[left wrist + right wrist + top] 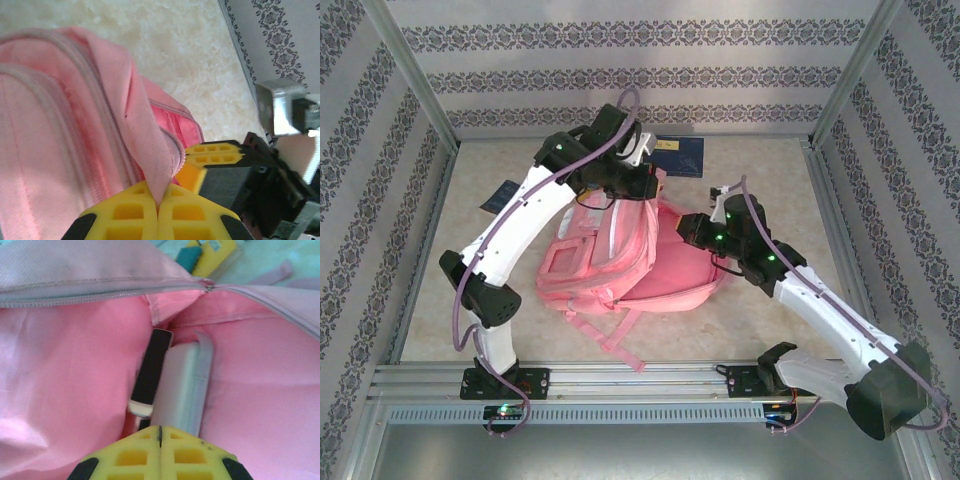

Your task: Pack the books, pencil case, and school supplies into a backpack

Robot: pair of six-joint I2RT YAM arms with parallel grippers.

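- Booth with patterned wallpaper and a beige stone-look table. The pink backpack lies mid-table.
- Left gripper: jaws pressed together, pinching a pink fabric strip at the backpack's top and lifting the mouth open.
- Right gripper: inside the main compartment, jaws pressed together with nothing between them.
- Pencil case and black-and-white bar lie side by side on the lining, just ahead of the right fingertips, bar on the left. Can't tell whether they touch the tips.
- My read: both are stowed, so the right arm backs out next.
- To do it well: retract straight along the entry line, clear of the zipper, with the left pinch taut so the mouth doesn't collapse.
- Not yet packed: navy book at the table's far edge, and yellow book outside the mouth.
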